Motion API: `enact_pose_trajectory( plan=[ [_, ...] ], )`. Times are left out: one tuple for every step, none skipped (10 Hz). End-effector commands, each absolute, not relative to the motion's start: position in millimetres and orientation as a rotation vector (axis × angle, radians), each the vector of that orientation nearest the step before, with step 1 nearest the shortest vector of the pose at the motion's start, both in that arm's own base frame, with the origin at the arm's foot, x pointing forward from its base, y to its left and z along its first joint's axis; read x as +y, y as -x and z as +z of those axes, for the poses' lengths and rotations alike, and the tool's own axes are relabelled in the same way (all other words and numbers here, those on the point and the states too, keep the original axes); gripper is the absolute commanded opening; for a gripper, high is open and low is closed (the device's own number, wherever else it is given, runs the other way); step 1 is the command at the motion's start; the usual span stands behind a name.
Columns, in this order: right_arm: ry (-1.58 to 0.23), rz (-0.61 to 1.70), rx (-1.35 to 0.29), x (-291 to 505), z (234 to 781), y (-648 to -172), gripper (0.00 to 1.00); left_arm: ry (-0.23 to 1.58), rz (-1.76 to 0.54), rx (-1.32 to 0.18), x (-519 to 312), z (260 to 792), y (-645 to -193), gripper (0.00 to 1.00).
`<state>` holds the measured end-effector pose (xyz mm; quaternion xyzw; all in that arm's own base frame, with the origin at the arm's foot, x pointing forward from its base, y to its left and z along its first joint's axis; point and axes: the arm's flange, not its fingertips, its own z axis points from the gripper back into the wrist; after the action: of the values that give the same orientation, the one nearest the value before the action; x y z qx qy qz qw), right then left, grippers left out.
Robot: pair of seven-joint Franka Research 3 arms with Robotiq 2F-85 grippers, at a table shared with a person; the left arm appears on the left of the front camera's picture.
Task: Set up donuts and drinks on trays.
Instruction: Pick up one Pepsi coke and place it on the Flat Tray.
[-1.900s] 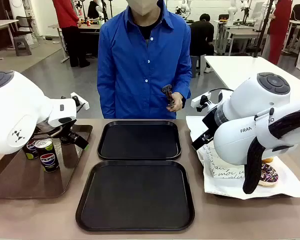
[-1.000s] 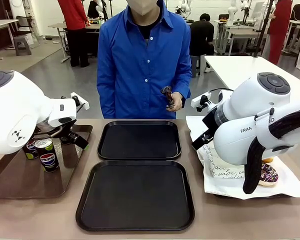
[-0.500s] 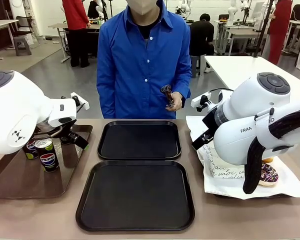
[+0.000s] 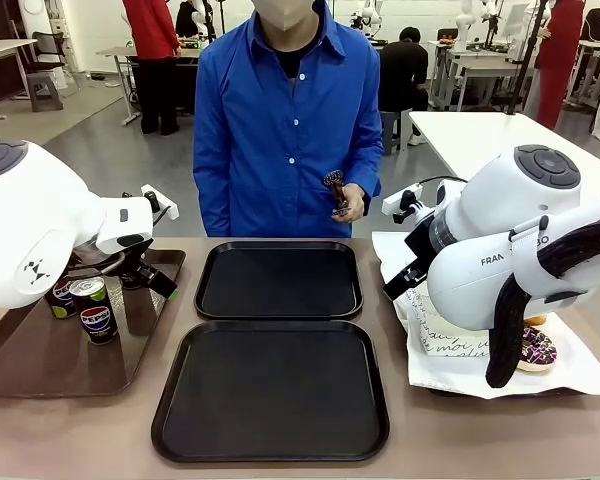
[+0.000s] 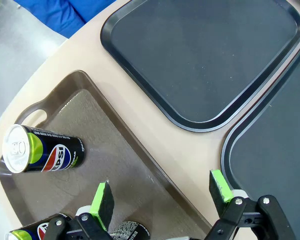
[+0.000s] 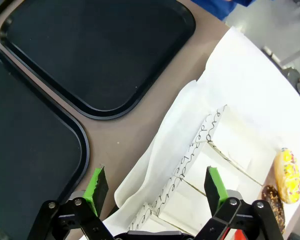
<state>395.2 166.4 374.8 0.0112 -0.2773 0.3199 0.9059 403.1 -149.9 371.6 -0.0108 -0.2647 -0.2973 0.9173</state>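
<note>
Desk (image 4: 80, 440) of pale beige runs across a workroom with a grey floor and other benches behind. At far left a long brown tray (image 4: 40, 360) carries the Pepsi cans (image 4: 99, 310), upright and close together near its far end; the left wrist view shows one can (image 5: 40, 152) near the tray's handle cut-out and another (image 5: 32, 232) at the bottom edge.

In the middle lie the two black trays, the far tray (image 4: 280, 280) and the near tray (image 4: 273, 390), almost edge to edge. A person in a blue shirt (image 4: 290, 130) stands beyond them, one hand (image 4: 348, 205) raised at the waist around a small dark object.

At right a white paper sheet (image 4: 580, 370) holds script-printed paper sleeves (image 4: 450, 345) and a sprinkled chocolate donut (image 4: 536, 350). The right wrist view shows a yellow-sprinkled donut (image 6: 286, 167) just beside a darker one (image 6: 274, 200).

The left arm (image 4: 40, 230) reaches in over the brown tray. The left jaws stand wide apart and hold nothing, with one green pad (image 5: 102, 200) above the tray and the other above the bare desk.

The right arm (image 4: 520, 250) bends low over the paper. The right jaws are also spread wide and hold nothing, one pad (image 6: 96, 186) above the desk beside the near tray, the other above the sleeves.
</note>
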Motion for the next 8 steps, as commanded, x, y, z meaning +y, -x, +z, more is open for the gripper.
enact_pose_trajectory(
  plan=[
    [-0.023, 0.661, -0.573, 166, 375, -395, 1.0, 0.022, -0.612, -0.545, -150, 372, -403, 1.0],
    [-0.023, 0.661, -0.573, 166, 375, -395, 1.0, 0.022, -0.612, -0.545, -150, 372, -403, 1.0],
    [0.018, 0.705, -0.587, 162, 387, -356, 1.0, -0.017, -0.664, -0.576, -144, 394, -370, 1.0],
    [0.016, 0.731, -0.588, 145, 398, -309, 1.0, -0.015, -0.693, -0.593, -128, 412, -333, 1.0],
    [-0.009, 0.705, -0.576, 118, 406, -266, 1.0, 0.002, -0.709, -0.579, -106, 429, -304, 1.0],
    [-0.018, 0.661, -0.582, 94, 412, -222, 1.0, 0.008, -0.72, -0.561, -86, 443, -276, 1.0],
    [-0.032, 0.606, -0.557, 75, 408, -178, 1.0, 0.02, -0.711, -0.518, -69, 450, -247, 1.0],
    [-0.05, 0.585, -0.526, 62, 400, -149, 1.0, 0.046, -0.711, -0.439, -60, 445, -227, 1.0]
  ],
)
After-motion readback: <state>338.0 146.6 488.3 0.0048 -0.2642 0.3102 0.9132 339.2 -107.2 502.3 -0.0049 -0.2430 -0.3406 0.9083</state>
